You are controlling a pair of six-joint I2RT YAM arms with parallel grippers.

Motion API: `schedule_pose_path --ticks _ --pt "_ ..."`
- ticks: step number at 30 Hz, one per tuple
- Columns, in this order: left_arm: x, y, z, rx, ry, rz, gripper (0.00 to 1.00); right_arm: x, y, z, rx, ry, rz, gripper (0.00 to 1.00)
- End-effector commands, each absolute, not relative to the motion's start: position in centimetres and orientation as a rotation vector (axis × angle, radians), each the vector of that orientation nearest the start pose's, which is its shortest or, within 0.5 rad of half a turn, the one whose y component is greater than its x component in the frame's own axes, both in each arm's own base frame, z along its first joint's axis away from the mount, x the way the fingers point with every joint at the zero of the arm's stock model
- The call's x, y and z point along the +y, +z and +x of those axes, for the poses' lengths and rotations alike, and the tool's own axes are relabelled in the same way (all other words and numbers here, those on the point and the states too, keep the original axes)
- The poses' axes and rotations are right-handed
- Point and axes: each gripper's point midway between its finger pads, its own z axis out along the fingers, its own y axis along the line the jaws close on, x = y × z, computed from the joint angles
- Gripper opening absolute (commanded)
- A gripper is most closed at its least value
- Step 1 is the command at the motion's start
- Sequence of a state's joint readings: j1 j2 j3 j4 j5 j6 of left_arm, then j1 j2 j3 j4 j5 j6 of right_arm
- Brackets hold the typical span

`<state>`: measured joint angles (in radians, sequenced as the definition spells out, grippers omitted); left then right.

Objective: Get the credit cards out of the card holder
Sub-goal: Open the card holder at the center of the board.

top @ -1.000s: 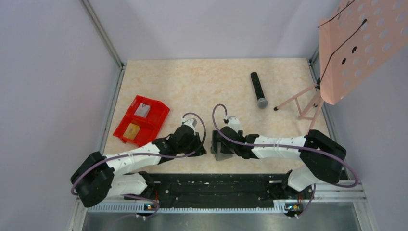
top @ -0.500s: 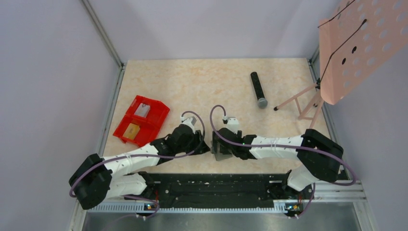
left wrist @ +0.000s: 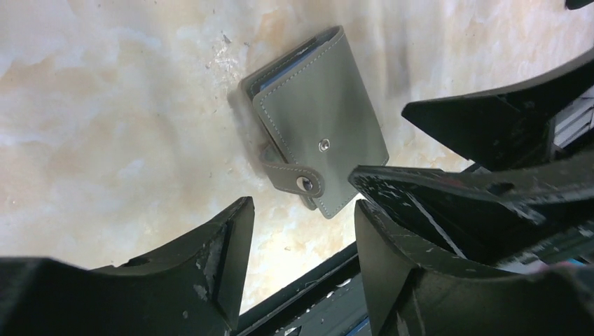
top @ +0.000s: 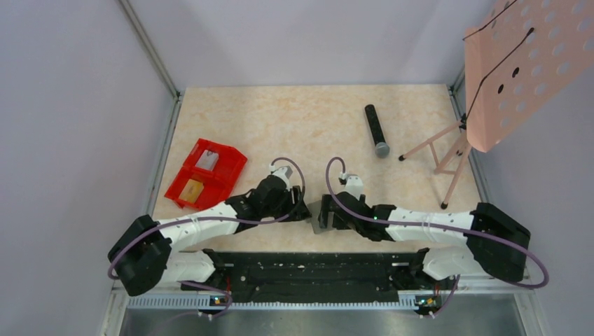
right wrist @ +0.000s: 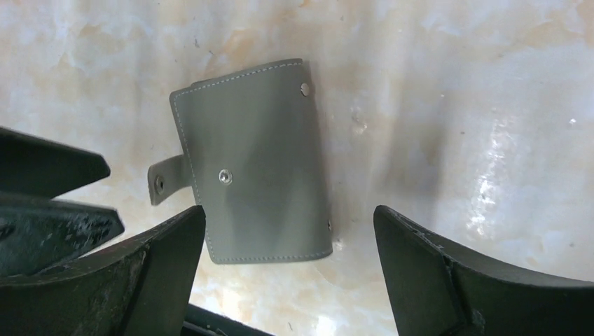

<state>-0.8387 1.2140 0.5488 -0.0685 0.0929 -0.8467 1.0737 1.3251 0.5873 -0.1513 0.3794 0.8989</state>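
- The card holder [top: 321, 215] lies flat on the counter [top: 280, 119], close to the near edge and about midway along it, right between the 2 grippers.
- It is folded shut with its dark grey outside up. Its strap [right wrist: 168, 180] sticks out loose on one side, and the snap on the strap is apart from the stud on the face.
- In the left wrist view a thin blue edge shows in the opening of the card holder [left wrist: 319, 150].
- The left gripper [top: 302, 212] is low over the counter just beside the holder's left side. Its fingers are spread and nothing is between them [left wrist: 301, 210].
- The right gripper [top: 328, 215] is spread wide [right wrist: 291, 217], 1 finger on each side of the card holder [right wrist: 256, 164]. Whether either finger touches it cannot be told.
- Red bin [top: 206, 175] – 2 compartments, near the left edge.
- Black microphone [top: 376, 130] – towards the far right corner, well apart from both grippers.
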Motion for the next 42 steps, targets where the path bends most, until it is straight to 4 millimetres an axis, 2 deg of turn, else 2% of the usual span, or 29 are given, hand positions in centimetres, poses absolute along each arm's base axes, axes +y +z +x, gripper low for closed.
schedule_pose_path --ticks 1,6,13,16,22,26,27,33,38,42 --pt "-28.0 8.4 19.3 2.494 -0.875 0.081 0.61 25.0 5.3 17.8 2.373 0.487 -0.036 0.88" --pt "-28.7 7.7 19.5 2.541 -0.858 0.11 0.62 25.0 5.5 17.4 2.356 0.541 -0.037 0.88" --pt "-28.9 5.6 19.1 2.623 -0.815 0.127 0.59 25.9 5.7 17.4 2.349 0.589 -0.056 0.88" --pt "-28.9 5.5 19.2 2.623 -0.814 0.126 0.49 26.1 5.7 17.4 2.348 0.585 -0.067 0.88" --pt "-28.2 5.6 18.9 2.615 -0.801 0.11 0.18 27.3 5.9 17.6 2.334 0.625 -0.101 0.89" --pt "-28.3 5.8 18.3 2.585 -0.875 0.092 0.02 27.9 5.5 18.0 2.353 0.587 -0.137 0.95" --pt "-28.4 6.0 18.2 2.571 -0.9 0.089 0.0 28.0 5.3 18.1 2.36 0.564 -0.143 0.96" --pt "-28.1 7.2 18.2 2.494 -0.953 0.066 0.0 28.0 4.6 18.8 2.373 0.496 -0.153 0.98" --pt "-27.7 7.3 18.2 2.478 -0.959 0.052 0.0 28.1 4.2 18.6 2.38 0.471 -0.171 0.99" --pt "-28.1 8.4 18.4 2.42 -1.023 0.039 0.0 28.1 3.9 18.4 2.383 0.453 -0.171 0.99"
